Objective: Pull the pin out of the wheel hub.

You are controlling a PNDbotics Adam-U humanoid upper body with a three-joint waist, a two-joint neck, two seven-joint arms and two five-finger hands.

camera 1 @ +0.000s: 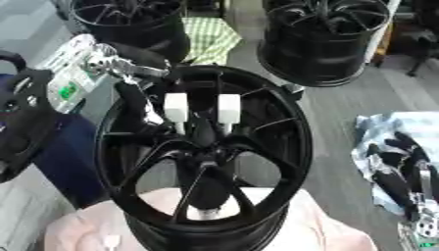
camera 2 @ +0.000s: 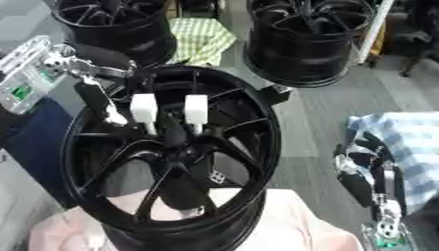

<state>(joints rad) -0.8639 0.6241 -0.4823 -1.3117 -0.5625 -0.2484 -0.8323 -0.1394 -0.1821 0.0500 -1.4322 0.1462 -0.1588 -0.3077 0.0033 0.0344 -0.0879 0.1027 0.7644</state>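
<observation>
A black multi-spoke alloy wheel hub (camera 1: pixel 202 162) rests on a pale pink cushion (camera 1: pixel 326 230) nearest the camera. Two white block-headed pins (camera 1: pixel 177 108) (camera 1: pixel 228 109) stand side by side just above the hub's centre, still seated among the spokes. The left hand (camera 1: pixel 141 110) reaches over the hub's upper-left rim, beside the left pin; whether its fingers grip cannot be told. Right of the hub, the right hand (camera 1: pixel 399 174) rests with fingers relaxed. Beyond the hub stand two more black wheels (camera 1: pixel 322 39) (camera 1: pixel 129 19).
</observation>
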